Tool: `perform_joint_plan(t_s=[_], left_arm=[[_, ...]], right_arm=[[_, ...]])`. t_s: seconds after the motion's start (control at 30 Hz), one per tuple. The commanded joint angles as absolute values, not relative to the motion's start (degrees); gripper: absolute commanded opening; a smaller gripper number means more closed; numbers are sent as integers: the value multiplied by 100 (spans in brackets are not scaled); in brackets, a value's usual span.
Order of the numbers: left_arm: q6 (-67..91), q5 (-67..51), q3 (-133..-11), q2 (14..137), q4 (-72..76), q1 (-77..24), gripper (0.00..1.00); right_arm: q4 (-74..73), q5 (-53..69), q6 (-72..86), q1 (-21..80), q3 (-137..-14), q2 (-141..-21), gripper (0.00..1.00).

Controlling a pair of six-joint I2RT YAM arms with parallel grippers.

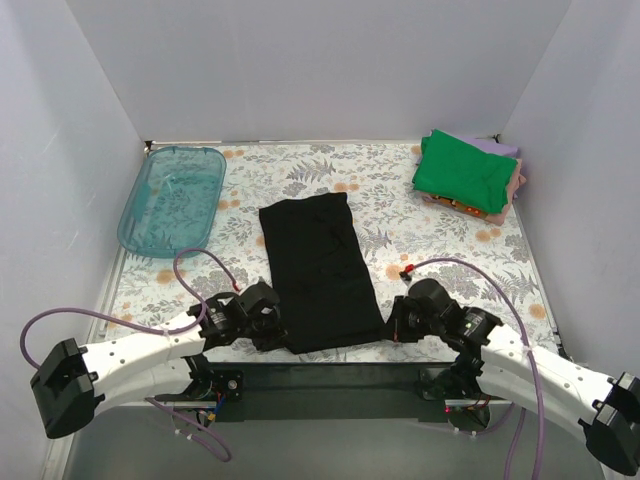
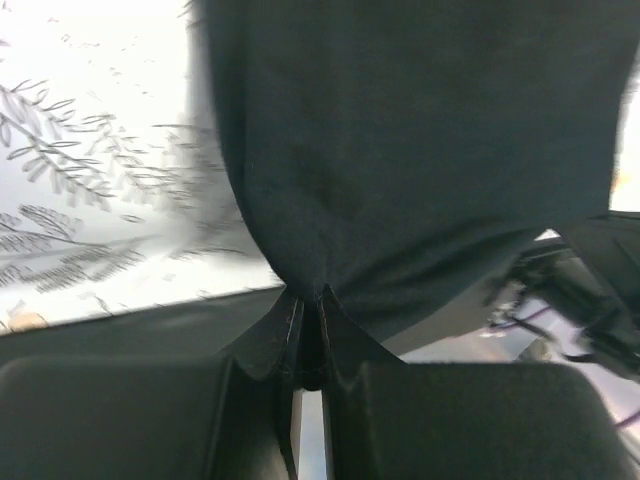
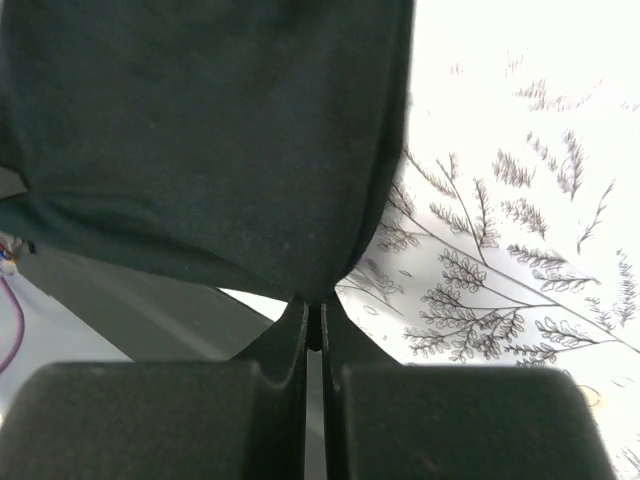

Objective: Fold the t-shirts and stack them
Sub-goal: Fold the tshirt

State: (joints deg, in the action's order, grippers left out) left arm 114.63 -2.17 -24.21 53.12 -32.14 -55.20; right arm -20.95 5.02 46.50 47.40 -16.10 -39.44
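The black t-shirt lies as a long narrow folded strip down the middle of the flowered table. My left gripper is shut on its near left corner; the cloth is pinched between the jaws in the left wrist view. My right gripper is shut on its near right corner, with the cloth pinched in the right wrist view. A folded green t-shirt tops a stack at the far right, with lilac, pink and orange edges showing under it.
A translucent teal plastic tray stands at the far left. White walls close in the table on three sides. Purple cables loop from both arms over the near table. A dark bar runs along the near edge.
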Motion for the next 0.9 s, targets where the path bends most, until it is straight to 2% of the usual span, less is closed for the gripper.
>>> perform_joint_plan(t_s=[0.0,0.2,0.33,0.47,0.6,0.73,0.87], left_arm=[[11900,491,-3084,5028,-4104,-5546,0],[12067,1098,-3673,4965,-4455,-5546,0],[12331,1922,-4427,5132,-4982,-5555,0],[12401,2504,-5043,5335,-5308,-5537,0],[12656,2996,-5343,5537,-5344,-5432,0],[12569,3330,-5660,5686,-5318,-5230,0],[12025,3262,-5836,5993,-4697,-4625,0]], right_arm=[[-2592,-174,4175,4746,-2608,-4104,1],[-2654,-843,3868,4746,-3602,-4227,1],[-2646,-1343,3657,4746,-4235,-4429,1],[-2637,-1766,3280,4667,-4938,-5008,1],[-2444,-1522,2892,4247,-5545,-5668,1],[-2075,-469,2497,3570,-6203,-6379,1],[-1890,-36,2303,3165,-6836,-7204,1]])
